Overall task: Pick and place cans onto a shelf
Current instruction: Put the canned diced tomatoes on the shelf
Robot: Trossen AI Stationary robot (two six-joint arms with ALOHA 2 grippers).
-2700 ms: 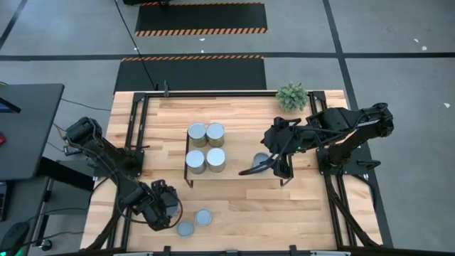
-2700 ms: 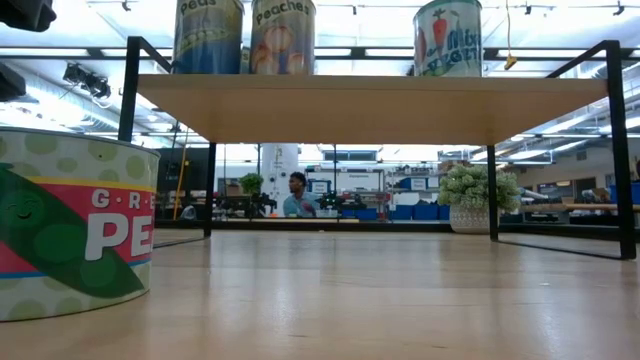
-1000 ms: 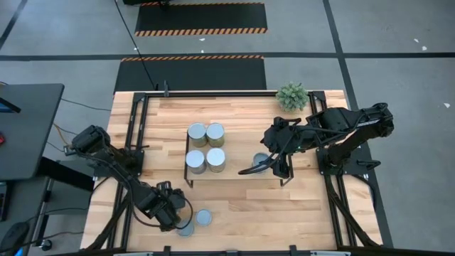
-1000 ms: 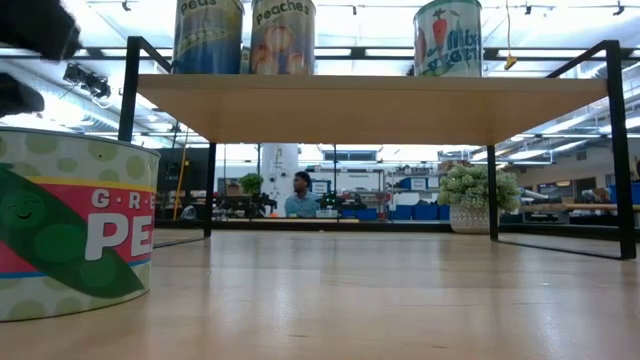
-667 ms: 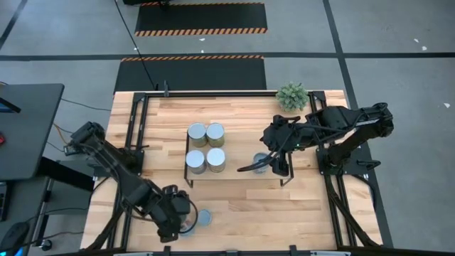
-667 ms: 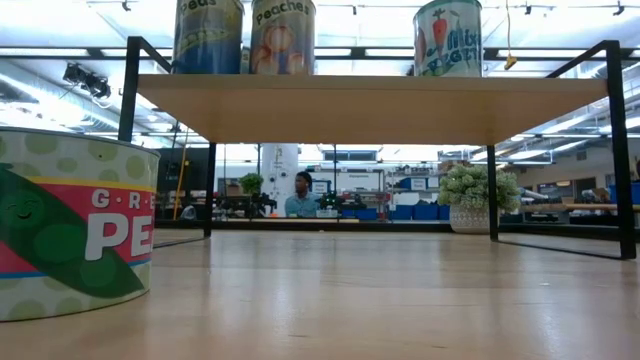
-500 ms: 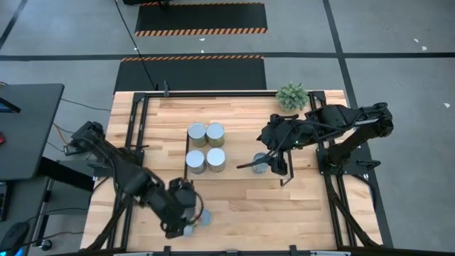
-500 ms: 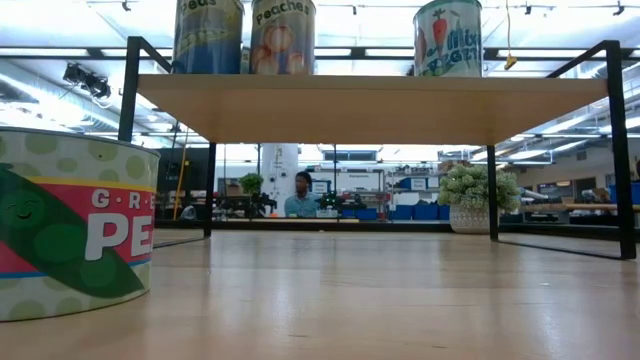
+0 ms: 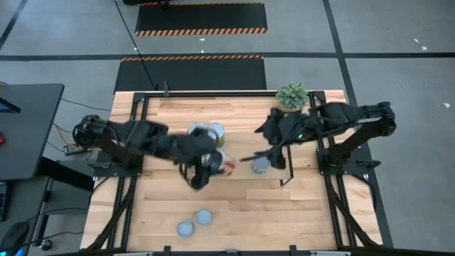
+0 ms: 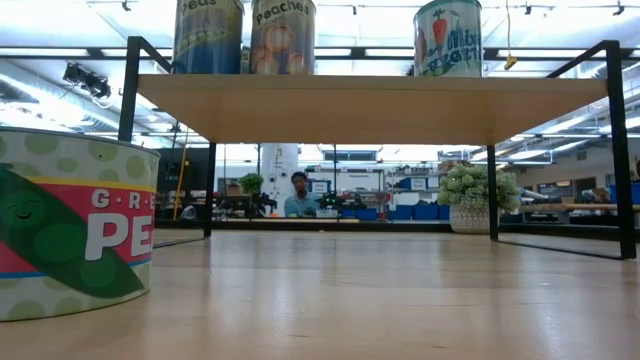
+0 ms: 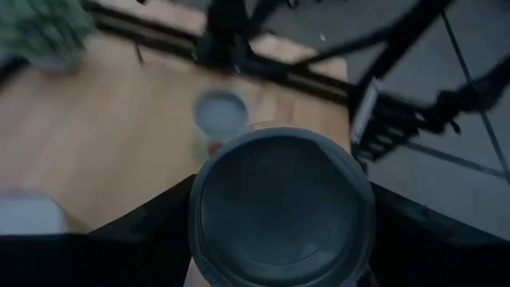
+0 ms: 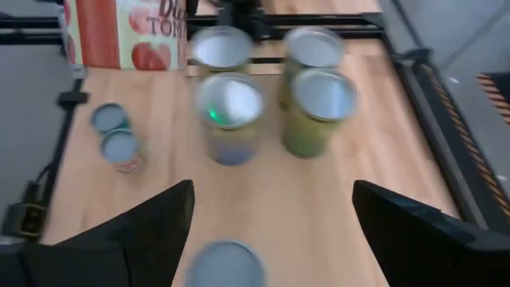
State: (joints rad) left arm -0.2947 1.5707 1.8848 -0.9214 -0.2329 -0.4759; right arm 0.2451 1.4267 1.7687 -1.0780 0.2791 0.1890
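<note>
Left gripper (image 11: 279, 275) clamps small blue-grey-topped metal can (image 11: 280, 209); light-wood shelf (image 9: 238, 173) beneath. Advised: lower upright, clear of neighbouring cans.

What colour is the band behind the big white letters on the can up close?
Pink-red, on the can at the table's near edge; the low view shows it best.

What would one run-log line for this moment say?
left fingers gripping can over shelf | right fingers open beside shelf's end can | two cans on table
</note>
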